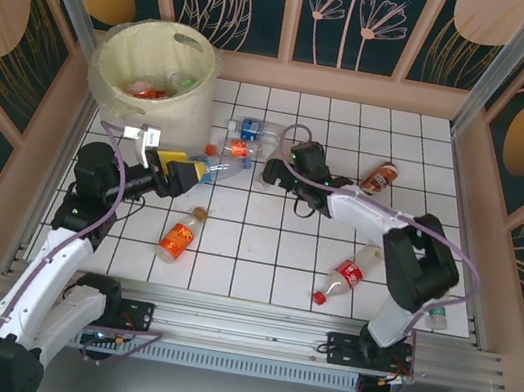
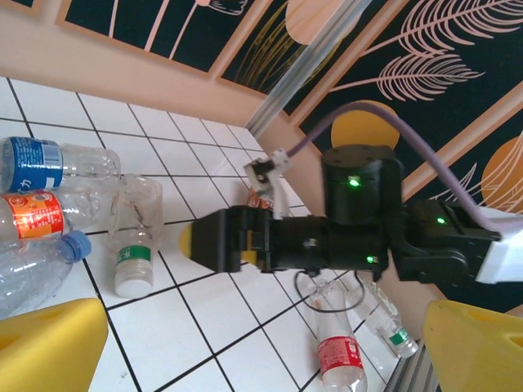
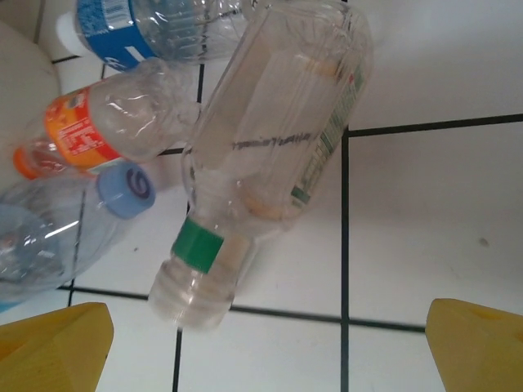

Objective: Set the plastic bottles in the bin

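Plastic bottle (image 3: 270, 139), right hand (image 1: 272, 170) outstretched, spread wide

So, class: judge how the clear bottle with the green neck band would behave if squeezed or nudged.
Probably light: the clear bottle looks empty. Thin-walled, it may buckle under a squeeze, like the dented orange-labelled bottle beside it. Lying sideways on smooth tiles, it would likely roll when nudged.

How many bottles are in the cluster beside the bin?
4: a blue-labelled bottle farthest back, an orange-labelled bottle nearer, a blue-capped clear bottle by the left pincer, and a green-ringed clear bottle under the right pincer. More may be hidden.
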Controlling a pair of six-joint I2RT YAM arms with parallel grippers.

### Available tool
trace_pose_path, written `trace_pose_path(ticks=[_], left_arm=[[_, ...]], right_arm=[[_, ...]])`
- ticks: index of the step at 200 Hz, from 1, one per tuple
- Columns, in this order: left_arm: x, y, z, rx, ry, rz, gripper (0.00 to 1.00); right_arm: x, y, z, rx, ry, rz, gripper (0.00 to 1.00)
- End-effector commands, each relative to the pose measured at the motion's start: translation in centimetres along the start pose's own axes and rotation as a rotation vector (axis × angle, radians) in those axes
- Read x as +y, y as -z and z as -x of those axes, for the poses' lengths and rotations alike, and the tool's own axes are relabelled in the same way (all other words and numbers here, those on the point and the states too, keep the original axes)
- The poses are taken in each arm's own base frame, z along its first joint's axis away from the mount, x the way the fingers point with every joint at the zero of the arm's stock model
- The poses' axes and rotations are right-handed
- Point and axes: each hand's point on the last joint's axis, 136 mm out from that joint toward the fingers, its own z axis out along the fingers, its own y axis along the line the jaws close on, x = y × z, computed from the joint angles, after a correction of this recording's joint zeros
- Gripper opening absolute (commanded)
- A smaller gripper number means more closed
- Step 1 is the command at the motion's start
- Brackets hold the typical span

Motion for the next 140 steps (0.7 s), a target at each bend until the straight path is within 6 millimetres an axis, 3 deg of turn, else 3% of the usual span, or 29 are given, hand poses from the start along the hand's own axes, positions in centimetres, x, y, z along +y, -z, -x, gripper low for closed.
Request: trace_pose_path(ticks=[1,67,140], left_arm=[[-1.0,0.2,0.3,-0.002,-0.046,-0.025,0.99],[-0.7,0.2,0.2,0.006,-0.045,-0.015,0.99],[-0.5,0.1,0.2,0.003,-0.04,-0.007,0.99]], right_arm=[[0.9,-1.7,2.0,-0.04,-0.011,-0.008,0.99],[-0.3,-6.4,2.8,0.0,-0.01,-0.097,0.99],[-2.7,-7.9,2.7,0.045,0.059,-0.228,0.94]])
